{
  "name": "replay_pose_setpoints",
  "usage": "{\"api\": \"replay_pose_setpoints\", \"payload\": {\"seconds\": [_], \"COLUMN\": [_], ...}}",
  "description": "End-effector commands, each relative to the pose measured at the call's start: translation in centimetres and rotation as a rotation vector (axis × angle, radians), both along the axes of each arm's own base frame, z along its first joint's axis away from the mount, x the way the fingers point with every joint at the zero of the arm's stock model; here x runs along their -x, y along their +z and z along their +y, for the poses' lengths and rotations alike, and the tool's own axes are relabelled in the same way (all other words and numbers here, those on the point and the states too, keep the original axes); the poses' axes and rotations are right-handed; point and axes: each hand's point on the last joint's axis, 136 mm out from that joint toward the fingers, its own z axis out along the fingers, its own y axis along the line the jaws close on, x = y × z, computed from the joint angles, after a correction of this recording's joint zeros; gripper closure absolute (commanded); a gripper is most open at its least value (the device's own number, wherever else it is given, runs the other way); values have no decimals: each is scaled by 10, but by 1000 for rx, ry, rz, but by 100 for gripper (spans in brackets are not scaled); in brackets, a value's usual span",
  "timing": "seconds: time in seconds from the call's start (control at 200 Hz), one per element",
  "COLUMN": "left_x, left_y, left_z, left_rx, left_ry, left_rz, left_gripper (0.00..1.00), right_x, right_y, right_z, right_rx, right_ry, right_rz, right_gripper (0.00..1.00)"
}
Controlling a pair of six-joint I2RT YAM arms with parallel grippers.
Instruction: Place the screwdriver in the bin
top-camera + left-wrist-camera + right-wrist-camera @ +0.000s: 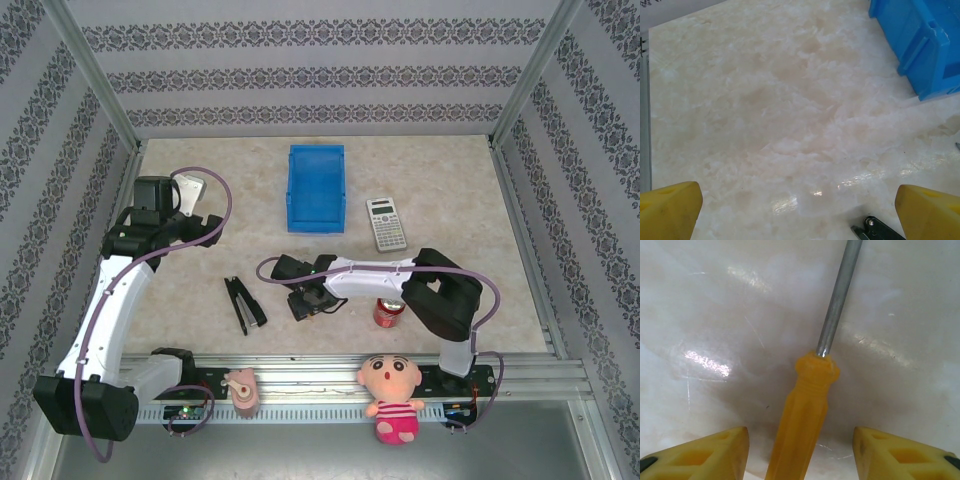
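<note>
Orange-handled screwdriver point(809, 392) lies centred between my right gripper's point(800, 436) spread fingers, ungrasped; I should close squarely on the handle before lifting.

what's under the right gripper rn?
The screwdriver lies on the table between the open fingers of the right gripper, shaft pointing away. Its handle's butt end is cut off by the frame; from above, the gripper hides it.
</note>
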Motion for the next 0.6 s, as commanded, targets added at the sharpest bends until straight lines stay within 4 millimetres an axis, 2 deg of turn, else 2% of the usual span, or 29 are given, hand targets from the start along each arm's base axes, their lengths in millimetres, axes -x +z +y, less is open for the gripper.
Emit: {"api": "replay_pose_setpoints", "payload": {"seconds": [0.0, 0.055, 0.21, 0.295, 0.35, 0.595], "left_x": [8, 8, 10, 10, 9, 7], "left_y": [-4, -5, -5, -8, -9, -5], "left_z": [-3, -4, -6, -8, -8, -6], "left_rx": [-7, -6, 0, -6, -11, -18], "left_ry": [-22, -24, -38, -65, -64, -58], "left_rz": [18, 22, 26, 38, 42, 31], "left_gripper": [1, 1, 1, 1, 1, 1], "right_x": [1, 1, 1, 1, 2, 3], "right_y": [-7, -10, -14, -14, -15, -13], "right_z": [-2, -3, -5, -7, -8, -13], "right_rx": [34, 43, 60, 78, 77, 68], "right_ry": [-15, -14, 5, 12, 18, 21], "right_rz": [-9, -7, -29, -47, -49, -64], "right_gripper": [45, 46, 58, 60, 66, 74]}}
